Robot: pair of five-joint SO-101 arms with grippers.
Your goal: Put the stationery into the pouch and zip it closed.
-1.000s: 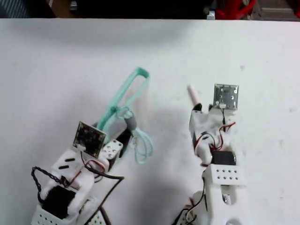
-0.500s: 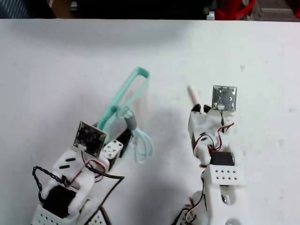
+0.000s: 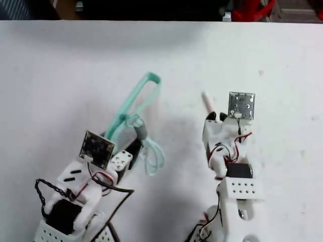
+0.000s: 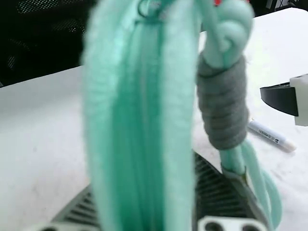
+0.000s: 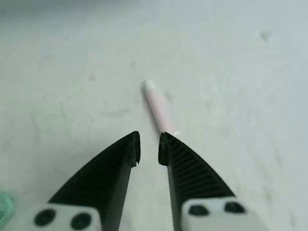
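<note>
A mint-green pouch (image 3: 135,103) stands on its edge on the white table, running diagonally away from the left arm. My left gripper (image 3: 130,146) is shut on its near end. In the left wrist view the pouch (image 4: 139,120) rises between the jaws with its zipper line facing the camera. Beside it hangs a grey-wrapped cord (image 4: 223,108) with a teal loop (image 3: 153,156). A pink-and-white pen (image 5: 157,105) lies flat just ahead of my right gripper (image 5: 149,144). That gripper is open by a narrow gap with nothing in it, and the pen's near end slips under one fingertip (image 5: 166,139).
The white table (image 3: 60,75) has free room on the left, at the back and on the right. The pen (image 4: 272,135) and a black finger of the right gripper (image 4: 284,98) lie beyond the pouch in the left wrist view. Dark clutter lines the table's far edge.
The right arm has shifted very slightly to the left. The left arm and the pouch have not moved.
</note>
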